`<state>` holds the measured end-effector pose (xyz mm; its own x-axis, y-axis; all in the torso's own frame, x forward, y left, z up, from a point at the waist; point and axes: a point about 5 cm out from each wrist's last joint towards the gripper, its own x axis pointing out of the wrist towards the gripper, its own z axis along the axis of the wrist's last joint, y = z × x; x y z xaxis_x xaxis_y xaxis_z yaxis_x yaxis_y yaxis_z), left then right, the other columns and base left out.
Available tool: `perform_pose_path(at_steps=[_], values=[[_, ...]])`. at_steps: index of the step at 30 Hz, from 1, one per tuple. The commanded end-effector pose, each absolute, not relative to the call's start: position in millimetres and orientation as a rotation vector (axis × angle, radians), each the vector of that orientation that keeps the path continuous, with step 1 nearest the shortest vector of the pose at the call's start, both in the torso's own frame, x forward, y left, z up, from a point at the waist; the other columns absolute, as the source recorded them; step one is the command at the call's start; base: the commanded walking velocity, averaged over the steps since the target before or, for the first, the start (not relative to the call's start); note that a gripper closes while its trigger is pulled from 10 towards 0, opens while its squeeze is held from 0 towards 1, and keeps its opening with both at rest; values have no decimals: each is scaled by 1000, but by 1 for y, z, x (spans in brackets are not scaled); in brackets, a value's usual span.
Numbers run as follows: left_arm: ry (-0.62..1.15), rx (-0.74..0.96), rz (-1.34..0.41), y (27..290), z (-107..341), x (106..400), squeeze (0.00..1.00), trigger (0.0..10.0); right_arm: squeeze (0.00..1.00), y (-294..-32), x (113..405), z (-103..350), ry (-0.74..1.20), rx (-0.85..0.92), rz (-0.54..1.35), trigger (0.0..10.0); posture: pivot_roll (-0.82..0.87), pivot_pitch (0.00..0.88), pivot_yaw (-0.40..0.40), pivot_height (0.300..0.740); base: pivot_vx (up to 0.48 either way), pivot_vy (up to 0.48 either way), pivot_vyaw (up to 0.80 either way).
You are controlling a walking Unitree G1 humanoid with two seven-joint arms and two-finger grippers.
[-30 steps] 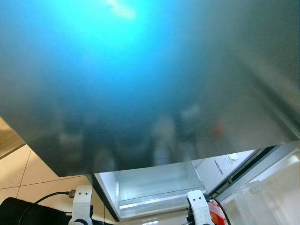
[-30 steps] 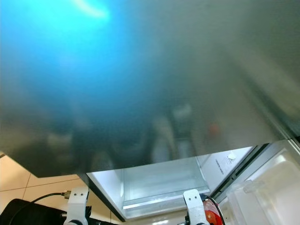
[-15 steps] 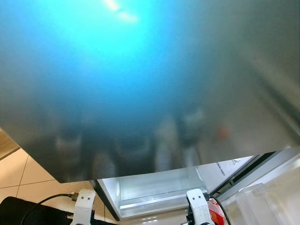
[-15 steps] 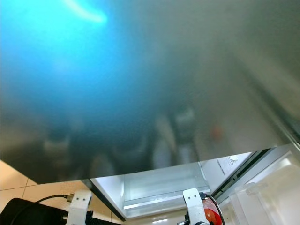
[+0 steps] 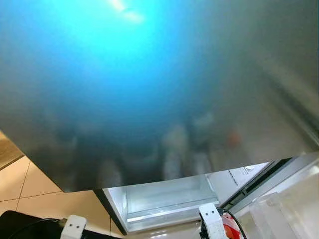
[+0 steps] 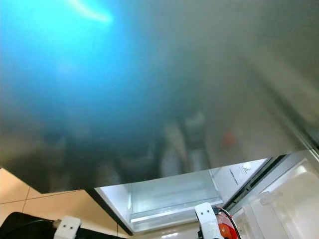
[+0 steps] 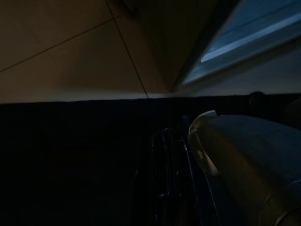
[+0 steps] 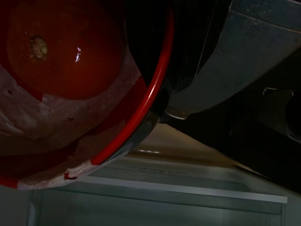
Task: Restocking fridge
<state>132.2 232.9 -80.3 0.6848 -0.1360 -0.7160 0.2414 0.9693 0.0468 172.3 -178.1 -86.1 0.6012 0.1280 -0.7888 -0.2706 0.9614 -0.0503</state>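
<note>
Right wrist view: a red tomato [image 8: 61,47] with a pale stem scar lies inside a red-rimmed container [image 8: 150,101] lined with a thin pale wrapping, held close against the camera. Whether the right gripper's fingers clamp this container, and how wide they stand, cannot be told; the fingers themselves are not distinguishable. Beyond the container a white fridge shelf [image 8: 188,188] with a pale front edge is visible, and beside it a grey rounded body part of the robot.

Head views: the right arm [image 5: 212,221] shows as a white wrist bracket at the lower edge, with a red item [image 5: 230,230] just beside it on the robot's right, touching or nearly touching the bracket. Directly ahead of it stands the open lower fridge compartment [image 5: 164,199], lit, with white walls and a clear shelf edge. To the robot's right, the inner side of the open fridge door [image 5: 284,209] carries translucent door bins. A white label [image 6: 241,169] sits on the compartment's right wall.

Above the compartment a large glossy grey panel [image 5: 159,89] covers most of the field, with a strong blue glare and faint blurred reflections.

The left arm [image 5: 74,226] shows as a white bracket low on the robot's left, over beige floor tiles [image 5: 30,184] and a black object [image 5: 25,226]. In the left wrist view, which is very dark, the left gripper's spread cannot be told.
</note>
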Motion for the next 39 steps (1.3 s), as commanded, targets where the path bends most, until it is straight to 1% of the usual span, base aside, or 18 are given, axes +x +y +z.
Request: perform_pose_path(at_steps=[1,5,9,15,20,31,39], values=[[824,136,-226,226,-85,127,0,10000,0,-178,172,-85,878,-175,233,10000,-112,107,7,740,0,0,0],[825,105,-211,216,-87,133,0,10000,0,-180,176,-83,850,-171,229,10000,-118,109,10,740,0,0,0],[822,90,-199,212,-87,137,0,10000,0,-180,178,-81,838,-170,229,10000,-116,109,9,740,0,0,0],[818,65,-175,202,-86,148,0,10000,0,-176,182,-79,807,-164,241,10000,-113,108,10,740,0,0,0],[828,58,-167,212,-88,136,0,10000,0,-173,184,-78,796,-158,243,10000,-115,110,11,740,0,0,0],[824,55,-157,214,-88,133,0,10000,0,-173,185,-77,792,-160,248,10000,-113,106,9,740,-282,0,0],[838,66,-135,216,-89,131,0,10000,0,-171,186,-77,798,-160,247,10000,-113,104,9,740,0,0,0]])
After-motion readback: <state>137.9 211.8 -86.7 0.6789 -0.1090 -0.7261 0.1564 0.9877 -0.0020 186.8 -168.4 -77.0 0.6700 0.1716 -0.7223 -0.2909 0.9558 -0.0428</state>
